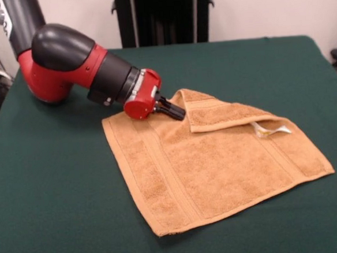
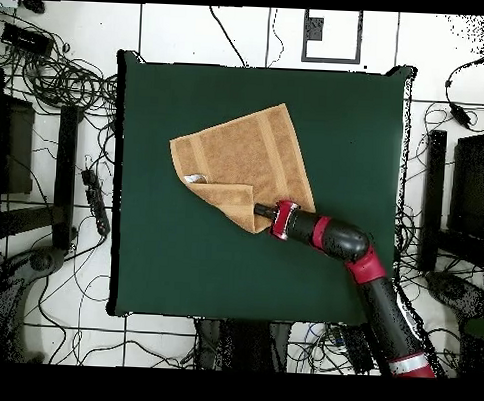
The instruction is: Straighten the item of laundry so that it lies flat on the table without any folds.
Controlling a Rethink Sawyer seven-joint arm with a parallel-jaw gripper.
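Gripper [image 1: 176,111] is touching the towel [image 1: 218,169] at its folded-over corner [image 1: 196,98]; fingers are closed; soft, limp terry is best pinched at that corner

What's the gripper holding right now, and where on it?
Cannot tell for sure. The gripper sits at the folded-over corner of the towel, at the flap's tip, but whether it is pinching the cloth doesn't show.

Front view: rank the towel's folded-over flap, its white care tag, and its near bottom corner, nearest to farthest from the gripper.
1. Folded-over flap, right beside the gripper, at the towel's far edge.
2. White care tag, further right, under the flap's edge.
3. Near bottom corner, nearest the camera.
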